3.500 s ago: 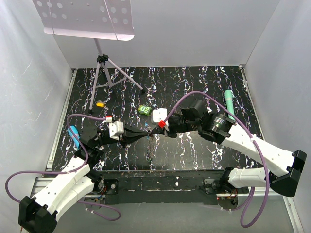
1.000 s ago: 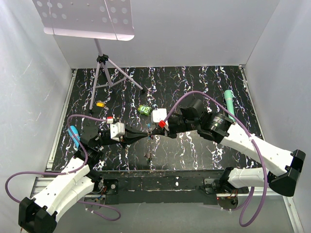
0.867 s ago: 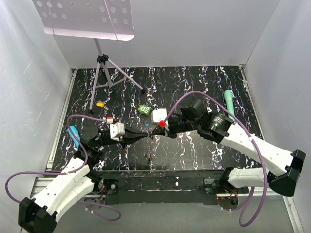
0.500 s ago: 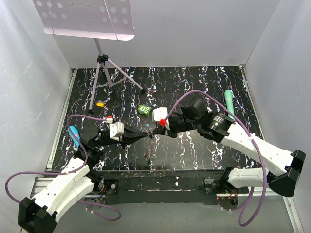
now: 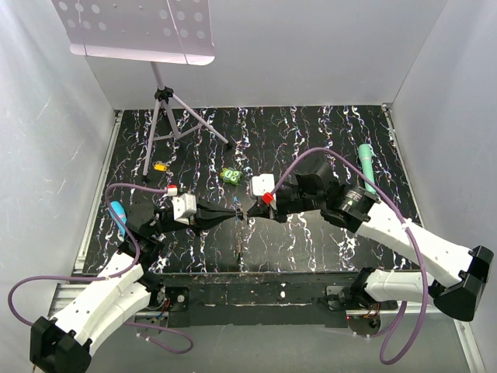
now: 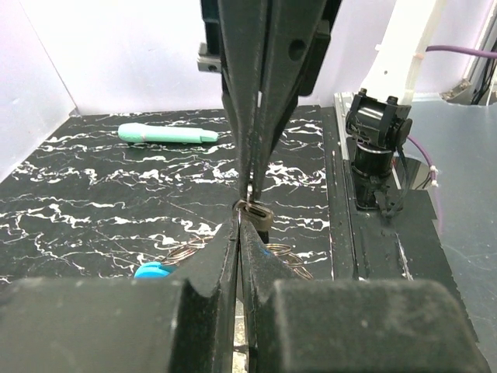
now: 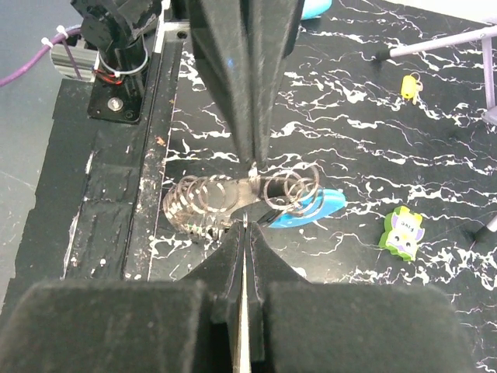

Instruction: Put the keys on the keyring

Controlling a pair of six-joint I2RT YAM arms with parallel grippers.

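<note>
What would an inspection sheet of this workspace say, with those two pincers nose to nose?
Surface: black marbled table.
Job's things: keyring, wire loops with a blue clip, at the pincer tips; keys cannot be told apart from it.
Clutter: green toy, yellow piece, teal marker, blue object near the left edge.
Pincers: left pincer and right pincer both shut, tips meeting mid-table.
Cables: purple cables, looping clear of the tips.
Surroundings: white walls; tripod stand at back left.

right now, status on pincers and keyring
Left pincer, right pincer shut, tip to tip. Keyring pinched in the left one. Green toy behind, clear.
</note>
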